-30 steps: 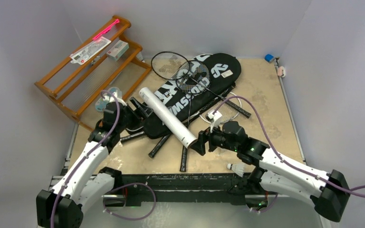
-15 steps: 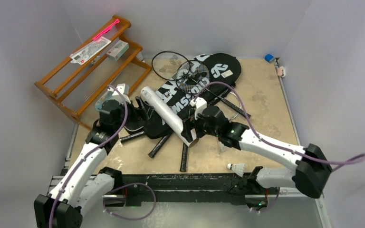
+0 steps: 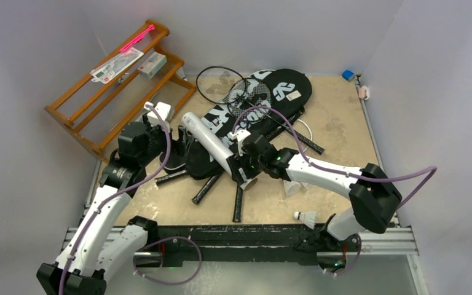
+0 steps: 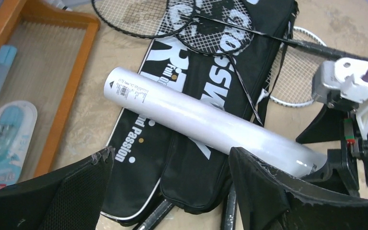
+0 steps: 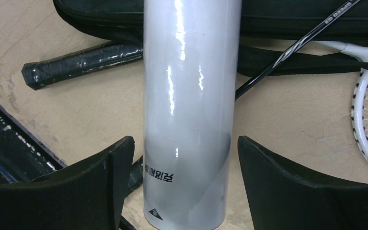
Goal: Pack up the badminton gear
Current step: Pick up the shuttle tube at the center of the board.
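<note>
The step in hand looks like the pickup of the long white tube (image 3: pixel 214 149). It lies slantwise over the two black covers (image 3: pixel 286 92), left of the middle of the tabletop (image 3: pixel 344 135), with one end toward the near edge and the other aimed at the far-left corner. The right fingers (image 5: pixel 91 187) are spread and straddle the tube's near end. A sliver of gap shows on each side, so nothing is pinched yet. The left fingers (image 4: pixel 278 191) are also spread and empty, hovering off the near-left end of the covers and facing the tube's flank. The rackets (image 3: pixel 221 83) lie crossed on the covers toward the far edge. Black handles (image 5: pixel 76 64) stick out mostly from under the covers toward the near edge. One shuttlecock (image 3: pixel 308 217) sits alone by the near edge, right of the middle. Packing seems barely begun, since all this gear lies loose. Next, the right fingers need to close squarely across the tube, firmly enough that its glossy round wall does not slip or roll, but without denting it. The tube then has to come straight up, clear of the thin racket shaft beside it. The left fingers are well placed to steady the far end.
</note>
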Tool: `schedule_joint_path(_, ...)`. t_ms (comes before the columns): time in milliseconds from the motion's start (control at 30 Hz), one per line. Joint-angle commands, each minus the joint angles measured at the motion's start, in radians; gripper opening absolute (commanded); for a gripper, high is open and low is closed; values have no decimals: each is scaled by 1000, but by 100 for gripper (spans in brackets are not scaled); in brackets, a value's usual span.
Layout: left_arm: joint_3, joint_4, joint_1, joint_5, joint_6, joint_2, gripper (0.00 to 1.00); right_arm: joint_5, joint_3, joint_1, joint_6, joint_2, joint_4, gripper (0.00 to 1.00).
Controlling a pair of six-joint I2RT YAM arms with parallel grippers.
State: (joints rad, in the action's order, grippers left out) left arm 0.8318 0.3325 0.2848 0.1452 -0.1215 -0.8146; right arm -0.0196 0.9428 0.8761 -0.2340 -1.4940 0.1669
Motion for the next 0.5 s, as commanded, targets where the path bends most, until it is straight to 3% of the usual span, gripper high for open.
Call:
schedule_joint_path(0, -4, -11, 5, 130, 191, -10, 88, -71, 44, 7, 9, 9, 21, 81)
schedule_joint_path(167, 62, 68, 7, 292, 322, -85, 88, -100, 45, 7, 17, 1, 29, 74)
schedule_joint_path(333, 57, 38, 7, 311, 415, -71, 88, -92, 50, 7, 31, -8, 44, 68)
schedule_joint_path(467, 47, 22, 8, 473, 564, -60, 87, -90, 53, 8, 36, 32, 55, 58)
